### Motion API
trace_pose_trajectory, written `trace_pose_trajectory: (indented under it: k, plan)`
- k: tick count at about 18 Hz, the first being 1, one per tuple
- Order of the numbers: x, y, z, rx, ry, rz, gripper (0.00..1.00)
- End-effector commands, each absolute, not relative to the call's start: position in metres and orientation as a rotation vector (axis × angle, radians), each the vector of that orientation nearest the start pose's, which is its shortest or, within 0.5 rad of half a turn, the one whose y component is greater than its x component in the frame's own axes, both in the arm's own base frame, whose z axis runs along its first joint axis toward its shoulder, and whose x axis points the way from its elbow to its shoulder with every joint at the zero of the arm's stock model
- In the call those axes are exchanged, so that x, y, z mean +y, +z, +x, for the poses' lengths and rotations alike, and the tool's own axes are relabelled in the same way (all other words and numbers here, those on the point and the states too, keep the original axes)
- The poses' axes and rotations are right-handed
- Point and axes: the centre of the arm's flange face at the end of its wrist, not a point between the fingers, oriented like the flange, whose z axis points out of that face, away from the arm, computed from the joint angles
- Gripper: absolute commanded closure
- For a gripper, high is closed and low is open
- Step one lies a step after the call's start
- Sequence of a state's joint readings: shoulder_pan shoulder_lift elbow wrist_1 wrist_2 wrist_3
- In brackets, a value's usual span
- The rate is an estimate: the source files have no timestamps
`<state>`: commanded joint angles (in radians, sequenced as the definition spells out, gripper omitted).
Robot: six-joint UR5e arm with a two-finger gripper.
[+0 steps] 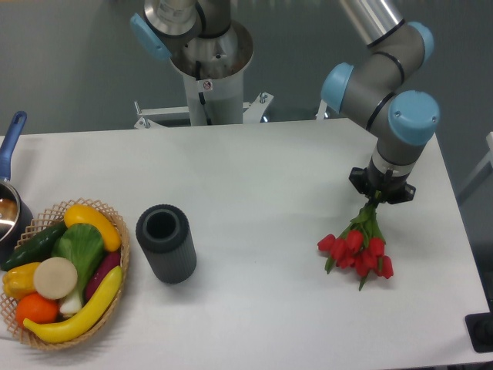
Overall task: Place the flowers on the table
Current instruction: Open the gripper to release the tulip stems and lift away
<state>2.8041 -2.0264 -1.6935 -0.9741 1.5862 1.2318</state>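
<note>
Pincer (381, 194) is gripping the flowers (356, 248) by their stems, blooms hanging just below it, near or touching the counter (269, 177). Placement step is underway. Next move, likely: lowering until the blooms are resting, then releasing.
</note>
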Motion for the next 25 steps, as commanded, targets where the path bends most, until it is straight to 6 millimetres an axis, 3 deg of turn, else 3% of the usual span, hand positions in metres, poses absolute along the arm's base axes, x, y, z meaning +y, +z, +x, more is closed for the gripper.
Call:
trace_pose_trajectory:
  k: [2, 3, 4, 5, 6, 8, 11, 18, 25]
  plan:
    - [0.331, 0.232, -0.537, -0.007, 0.015, -3.114, 0.42]
    - [0.33, 0.232, -0.537, -0.009, 0.015, -3.114, 0.35]
    - [0.33, 0.231, -0.535, -0.009, 0.015, -3.114, 0.13]
    - [0.328, 0.231, -0.534, -0.012, 0.02, -3.114, 0.0]
    - [0.327, 0.233, -0.533, -0.014, 0.038, -3.109, 0.0]
    - [0.322, 0.256, -0.54, -0.022, 0.192, -3.075, 0.0]
    - [0.306, 0.279, -0.544, -0.054, 0.255, -3.061, 0.0]
    - [0.283, 0.306, -0.548, -0.089, 0.329, -3.045, 0.0]
    - [0.255, 0.33, -0.552, 0.047, 0.382, -3.056, 0.0]
